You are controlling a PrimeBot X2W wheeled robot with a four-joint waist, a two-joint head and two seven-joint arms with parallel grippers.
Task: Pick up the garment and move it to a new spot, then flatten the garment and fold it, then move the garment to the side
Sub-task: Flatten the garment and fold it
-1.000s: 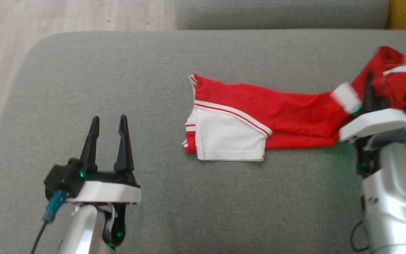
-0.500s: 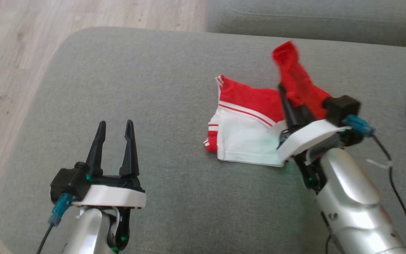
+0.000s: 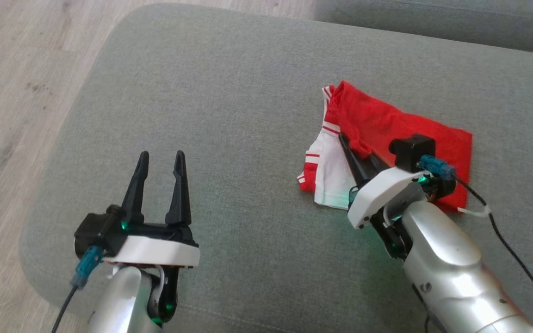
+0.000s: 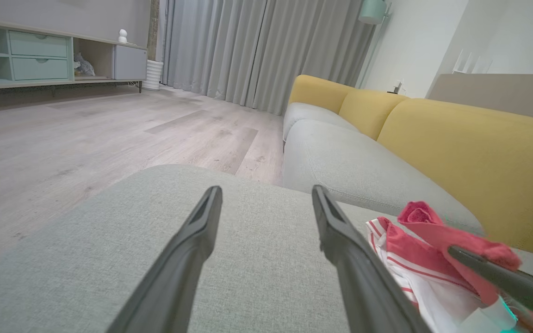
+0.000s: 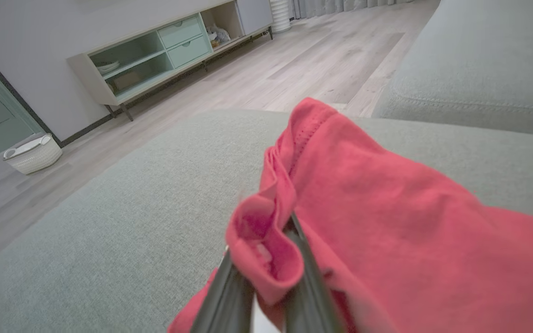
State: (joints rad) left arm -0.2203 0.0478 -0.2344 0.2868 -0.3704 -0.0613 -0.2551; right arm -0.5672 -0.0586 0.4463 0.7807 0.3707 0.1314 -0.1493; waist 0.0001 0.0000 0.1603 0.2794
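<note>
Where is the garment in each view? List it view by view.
Head: garment right of centre on the cushion, pinched by the right gripper.
Left wrist: lower right corner.
Right wrist: centre to lower right.
Shared landmark: the cushion beneath it.

a home living room — yellow-backed sofa point(image 4: 456, 148), long grey curtains point(image 4: 257, 51), low sideboard point(image 4: 40, 60) on wood floor point(image 4: 109, 134).

The head camera looks down on the cushion point(image 3: 229, 92); both wrist cameras skim low across it, sharing the garment point(image 3: 387, 125) up close.
</note>
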